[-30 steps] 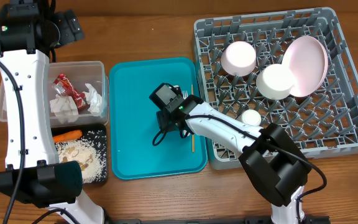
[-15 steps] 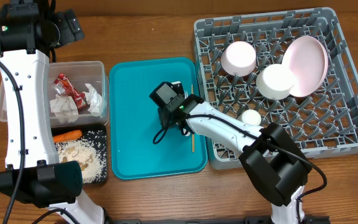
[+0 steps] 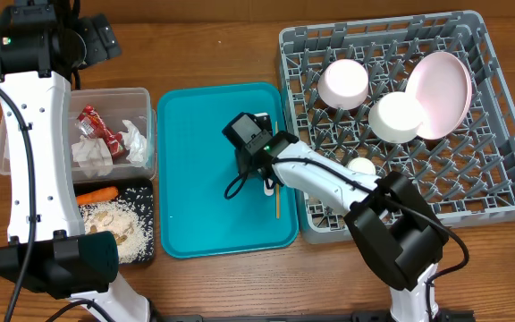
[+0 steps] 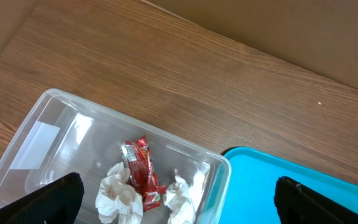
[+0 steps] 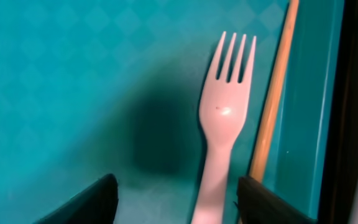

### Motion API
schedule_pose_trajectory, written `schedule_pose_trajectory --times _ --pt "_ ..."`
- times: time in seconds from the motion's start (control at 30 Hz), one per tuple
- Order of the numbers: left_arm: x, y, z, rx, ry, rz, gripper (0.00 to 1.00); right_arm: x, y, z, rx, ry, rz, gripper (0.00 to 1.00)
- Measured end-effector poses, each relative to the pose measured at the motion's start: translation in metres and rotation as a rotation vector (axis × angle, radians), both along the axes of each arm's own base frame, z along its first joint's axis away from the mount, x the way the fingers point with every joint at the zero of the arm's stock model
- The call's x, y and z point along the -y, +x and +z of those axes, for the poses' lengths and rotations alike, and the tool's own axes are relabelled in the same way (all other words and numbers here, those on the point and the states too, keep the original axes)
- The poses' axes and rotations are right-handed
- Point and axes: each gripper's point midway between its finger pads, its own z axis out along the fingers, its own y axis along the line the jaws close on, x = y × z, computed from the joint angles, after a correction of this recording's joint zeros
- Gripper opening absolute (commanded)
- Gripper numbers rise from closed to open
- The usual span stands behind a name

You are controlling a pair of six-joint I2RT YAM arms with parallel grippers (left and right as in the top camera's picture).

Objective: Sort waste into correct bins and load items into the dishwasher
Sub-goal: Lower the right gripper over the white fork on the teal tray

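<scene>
My right gripper [image 5: 179, 202] has shifted over the fork [image 5: 225, 112], its half-open jaws straddling the handle without touching it. The left gripper [image 4: 179, 202] gapes wide. Pickup looks imminent.

Place: a robotics lab bench staged as a dish-clearing station.
Surface: bare wooden tabletop [image 3: 204, 45].
Right: grey dish rack [image 3: 508, 209] standing on the wood.
Middle: teal serving tray [image 3: 190, 201].
Mine: left arm [image 3: 34, 161], right arm [image 3: 325, 183], white and cabled.

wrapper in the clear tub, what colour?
The wrapper is shiny red. The left wrist view shows it best.
</scene>
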Motion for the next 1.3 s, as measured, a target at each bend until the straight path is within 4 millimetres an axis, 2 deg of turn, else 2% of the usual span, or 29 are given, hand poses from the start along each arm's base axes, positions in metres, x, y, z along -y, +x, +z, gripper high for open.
schedule_pose_trajectory --times 0.13,0.33,0.4,0.73,0.87,1.0,1.13,1.27,1.3 --pt "0.0 0.0 0.0 0.0 0.0 0.0 1.0 0.0 0.0 -0.001 -0.002 -0.002 0.004 0.42" --pt "0.0 0.0 0.0 0.0 0.0 0.0 1.0 -0.001 0.0 -0.001 -0.002 0.001 0.005 0.41" --pt "0.0 0.0 0.0 0.0 0.0 -0.001 1.0 -0.001 0.0 -0.001 -0.002 0.001 0.006 0.38" --pt "0.0 0.0 0.0 -0.001 0.0 0.0 1.0 -0.002 0.002 0.0 0.006 0.007 0.005 0.38" --pt "0.0 0.0 0.0 0.0 0.0 0.0 1.0 -0.003 0.004 -0.008 0.009 0.004 0.004 0.38" --pt "0.0 0.0 0.0 0.0 0.0 0.0 1.0 -0.002 0.003 -0.017 -0.005 -0.011 0.002 0.39" --pt "0.0 0.0 0.0 -0.001 0.0 0.0 1.0 -0.003 0.004 -0.017 -0.001 -0.007 0.0 0.44" --pt "0.0 0.0 0.0 0.0 0.0 0.0 1.0 -0.003 0.004 -0.017 -0.003 -0.003 0.0 0.5" --pt "0.0 0.0 0.0 0.0 0.0 0.0 1.0 -0.004 0.004 -0.017 -0.003 -0.002 0.001 0.55"
